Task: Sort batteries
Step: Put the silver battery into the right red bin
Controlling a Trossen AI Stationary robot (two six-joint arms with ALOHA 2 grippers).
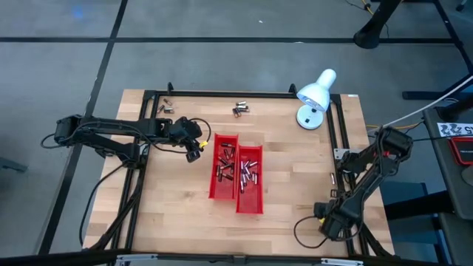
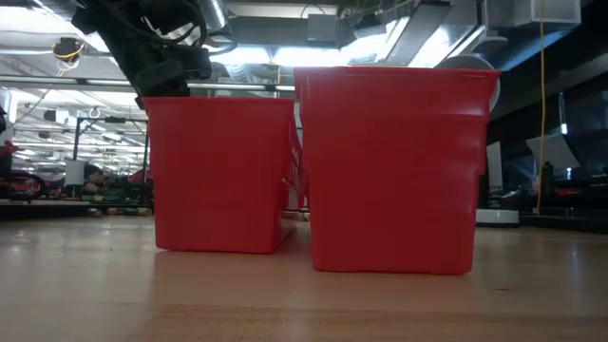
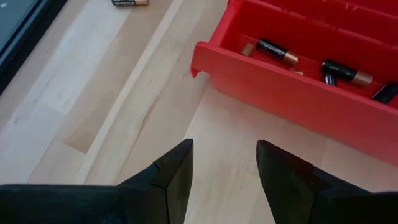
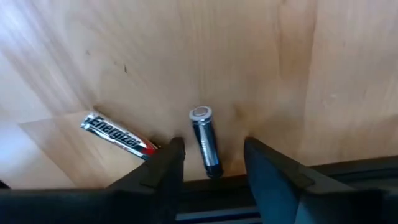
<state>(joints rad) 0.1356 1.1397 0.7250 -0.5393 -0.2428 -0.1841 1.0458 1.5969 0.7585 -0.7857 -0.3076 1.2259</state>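
Note:
Two red trays (image 1: pixel 224 166) (image 1: pixel 250 179) stand side by side mid-table with several batteries (image 1: pixel 225 170) in them. My left gripper (image 3: pixel 224 149) hangs open over bare wood just left of the left tray's far corner (image 3: pixel 200 57), with nothing between its fingers. My right gripper (image 4: pixel 213 146) is open at the table's right edge, tipped steeply down. Its fingers stand on either side of a blue-silver battery (image 4: pixel 205 143) lying on the wood and are not touching it. A second battery with a printed label (image 4: pixel 118 138) lies beside it.
A white desk lamp (image 1: pixel 316 96) stands at the far right. Loose batteries lie along the far edge (image 1: pixel 240 109) (image 1: pixel 166 108). A black frame rail (image 1: pixel 336 133) runs along the right edge, close to my right gripper. Bare wood lies in front of the trays.

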